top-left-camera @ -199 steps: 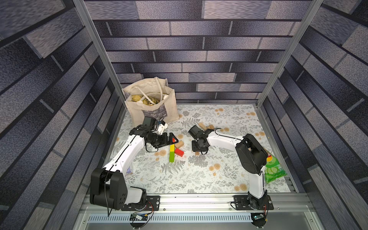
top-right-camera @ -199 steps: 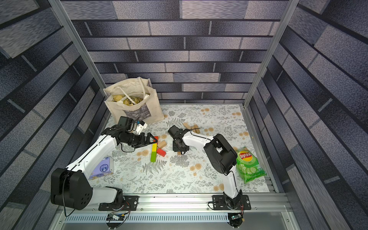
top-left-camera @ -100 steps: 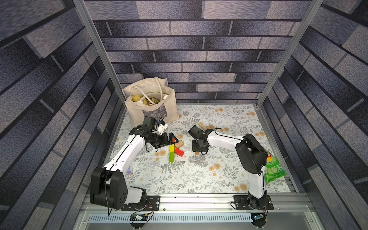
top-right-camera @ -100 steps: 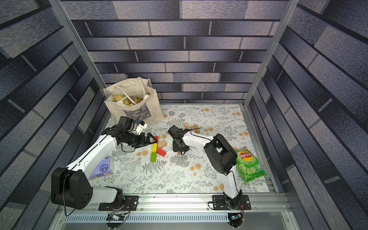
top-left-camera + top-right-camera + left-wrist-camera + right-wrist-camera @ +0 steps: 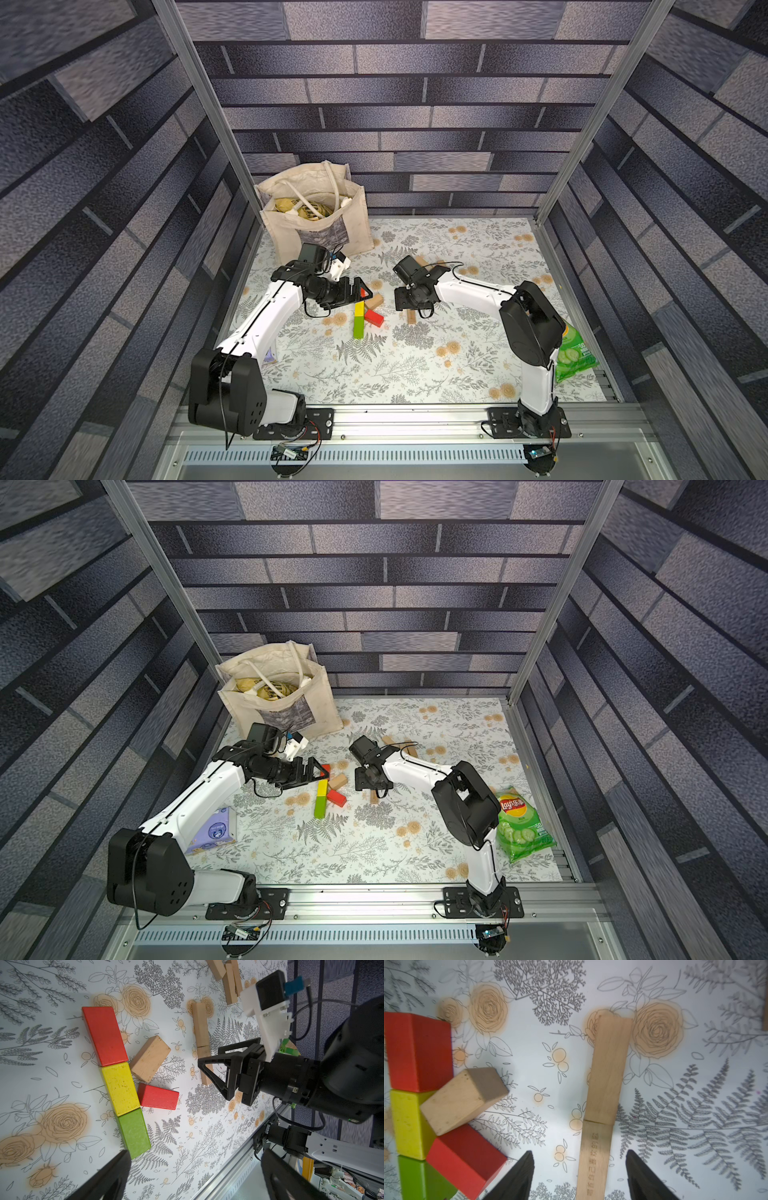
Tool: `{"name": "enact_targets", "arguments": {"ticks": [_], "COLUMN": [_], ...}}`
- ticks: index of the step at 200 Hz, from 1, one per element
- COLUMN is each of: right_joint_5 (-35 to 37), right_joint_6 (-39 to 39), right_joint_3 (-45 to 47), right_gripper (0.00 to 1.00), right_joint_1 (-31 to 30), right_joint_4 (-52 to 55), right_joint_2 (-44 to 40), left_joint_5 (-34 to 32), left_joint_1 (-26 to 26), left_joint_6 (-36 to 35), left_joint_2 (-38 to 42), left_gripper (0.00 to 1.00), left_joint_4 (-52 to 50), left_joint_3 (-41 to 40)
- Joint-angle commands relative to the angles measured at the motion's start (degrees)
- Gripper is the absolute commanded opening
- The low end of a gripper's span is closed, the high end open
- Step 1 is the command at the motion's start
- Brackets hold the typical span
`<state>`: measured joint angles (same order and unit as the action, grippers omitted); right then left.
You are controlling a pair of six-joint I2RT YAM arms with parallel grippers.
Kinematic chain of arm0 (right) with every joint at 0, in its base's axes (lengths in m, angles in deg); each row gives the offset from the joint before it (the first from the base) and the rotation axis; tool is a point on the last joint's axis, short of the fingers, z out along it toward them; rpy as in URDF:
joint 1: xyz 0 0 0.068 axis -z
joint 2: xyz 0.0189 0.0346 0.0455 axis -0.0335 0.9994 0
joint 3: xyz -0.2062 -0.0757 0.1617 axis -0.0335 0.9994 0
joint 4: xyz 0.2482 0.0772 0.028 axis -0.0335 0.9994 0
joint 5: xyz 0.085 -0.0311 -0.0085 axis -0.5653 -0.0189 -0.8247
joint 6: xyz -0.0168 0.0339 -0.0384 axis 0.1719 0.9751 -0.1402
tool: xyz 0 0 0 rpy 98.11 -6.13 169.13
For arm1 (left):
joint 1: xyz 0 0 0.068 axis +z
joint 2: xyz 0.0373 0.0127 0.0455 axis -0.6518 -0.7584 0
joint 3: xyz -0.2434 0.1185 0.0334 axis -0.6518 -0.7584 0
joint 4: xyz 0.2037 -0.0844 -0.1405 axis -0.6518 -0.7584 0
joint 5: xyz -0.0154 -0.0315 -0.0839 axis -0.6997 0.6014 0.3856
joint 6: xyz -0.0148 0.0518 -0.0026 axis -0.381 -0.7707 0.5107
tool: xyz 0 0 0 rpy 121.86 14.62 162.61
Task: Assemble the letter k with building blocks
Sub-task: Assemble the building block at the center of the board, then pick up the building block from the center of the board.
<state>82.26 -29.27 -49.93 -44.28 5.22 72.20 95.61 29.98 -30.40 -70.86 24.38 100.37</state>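
Observation:
Red (image 5: 104, 1035), yellow (image 5: 120, 1088) and green (image 5: 134, 1133) building blocks lie end to end in a straight line. Against the yellow one lean two slanting blocks, a plain wooden one (image 5: 150, 1058) and a second red one (image 5: 159, 1097). My left gripper (image 5: 194, 1154) is open and empty, hovering beside the line's red end (image 5: 362, 293). My right gripper (image 5: 579, 1153) is open, its fingers either side of an engraved thin wooden bar (image 5: 596, 1157) without touching it. That bar lies flat, end to end with another plain bar (image 5: 609, 1068).
Several loose plain bars (image 5: 399, 746) lie behind the right arm. A canvas bag (image 5: 282, 700) stands at the back left. A green crisp packet (image 5: 521, 829) lies at the right edge and a tissue pack (image 5: 216, 831) under the left arm.
The right gripper's fingers have spread apart over the thin wooden bar, which stays on the table. The left arm has not moved.

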Motion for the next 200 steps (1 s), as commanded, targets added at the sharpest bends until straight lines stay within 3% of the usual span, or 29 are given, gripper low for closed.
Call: {"name": "enact_targets", "arguments": {"ticks": [1, 19, 42, 86, 120, 163, 200], "right_joint_5": [4.29, 6.92, 5.88, 1.71, -5.09, -8.81, -8.46], "right_joint_6": [-3.06, -5.69, -8.9, -22.8, -34.17, -39.23, -39.91], "right_joint_3": [-1.03, -2.06, -4.9, -17.21, -26.83, -42.8, -47.45], "right_gripper": [0.82, 0.94, 0.97, 0.82, 0.79, 0.74, 0.7], "right_joint_1": [-0.43, 0.0, 3.06, 10.82, 15.53, 18.57, 19.09], "right_joint_4": [0.08, 2.14, 4.45, 7.89, 10.42, 21.47, 23.28], "right_joint_2": [-7.48, -10.47, -9.76, 2.1, 12.26, 24.3, 28.29], "left_joint_5": [0.54, 0.33, 0.79, 2.42, 7.49, 7.24, 7.67], "left_joint_1": [-0.44, -0.46, -0.46, -0.33, -0.02, 0.46, 0.55], "left_joint_6": [-2.7, -3.06, -2.53, -5.47, -8.03, -9.08, -8.89], "left_joint_2": [0.15, 0.35, -1.74, -9.54, -12.16, -12.46, -15.23], "left_gripper": [1.0, 1.0, 1.0, 1.0, 1.0, 1.0, 1.0], "left_joint_4": [1.0, 1.73, 3.02, 2.48, 6.59, 9.21, 8.43], "left_joint_3": [-0.26, -0.14, 2.9, 14.18, 14.35, 12.38, 13.44]}}
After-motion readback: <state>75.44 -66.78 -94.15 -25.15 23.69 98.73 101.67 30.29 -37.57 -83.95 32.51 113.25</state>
